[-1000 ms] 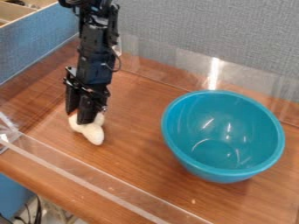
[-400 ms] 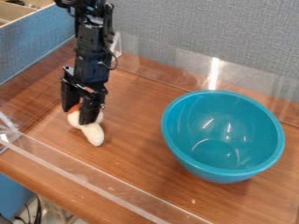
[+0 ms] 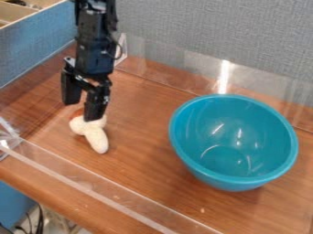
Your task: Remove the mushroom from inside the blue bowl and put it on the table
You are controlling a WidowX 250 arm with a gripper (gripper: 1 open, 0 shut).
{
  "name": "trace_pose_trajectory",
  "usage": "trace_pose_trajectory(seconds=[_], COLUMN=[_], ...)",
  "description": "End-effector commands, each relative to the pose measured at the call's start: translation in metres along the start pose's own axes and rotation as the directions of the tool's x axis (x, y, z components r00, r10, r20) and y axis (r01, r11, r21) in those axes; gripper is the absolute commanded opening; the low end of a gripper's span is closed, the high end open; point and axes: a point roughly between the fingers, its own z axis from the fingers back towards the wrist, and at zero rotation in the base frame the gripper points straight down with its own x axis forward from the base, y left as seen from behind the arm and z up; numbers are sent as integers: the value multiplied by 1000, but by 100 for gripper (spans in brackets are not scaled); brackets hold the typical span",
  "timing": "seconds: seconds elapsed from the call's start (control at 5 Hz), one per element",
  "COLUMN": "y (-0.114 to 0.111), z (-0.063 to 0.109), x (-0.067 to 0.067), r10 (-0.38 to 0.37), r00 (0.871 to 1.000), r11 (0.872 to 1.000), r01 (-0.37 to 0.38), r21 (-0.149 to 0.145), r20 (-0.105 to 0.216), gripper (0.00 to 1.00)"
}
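Since the earlier frames the claw [image 3: 86,102] has risen off the mushroom [image 3: 91,133] and its jaws have spread apart; a second ago they were down around the toy, which now lies free on the surface [image 3: 146,174]; the claw hangs just above it, pointing steeply down, its two dark fingers [image 3: 99,99] wide open with nothing between them; the mushroom rests on its side on the reddish-brown wood, pale cream, with its rounder end toward the arm and its longer end toward the near edge; whether the lower fingertip touches it cannot be told, though a gap seems to show; the blue bowl [image 3: 233,142] stands upright well to the right of the mushroom, apart from it, and its glossy teal inside shows only highlights; a low clear wall [image 3: 73,180] runs along the near edge of the surface; a grey-blue panel [image 3: 232,32] closes the back; the bowl sits where it sat before.
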Motion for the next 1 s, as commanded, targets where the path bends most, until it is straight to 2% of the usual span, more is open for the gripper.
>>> trace_pose_trajectory(seconds=[0.0,0.2,0.8], y=[2,5,19], z=[29,29,21], x=[0,1,6], r10=[-14,-31,102], r00=[996,994,987], r11=[998,997,992], r01=[8,23,-110], r21=[63,75,57], r20=[87,105,123], gripper=[100,100,100])
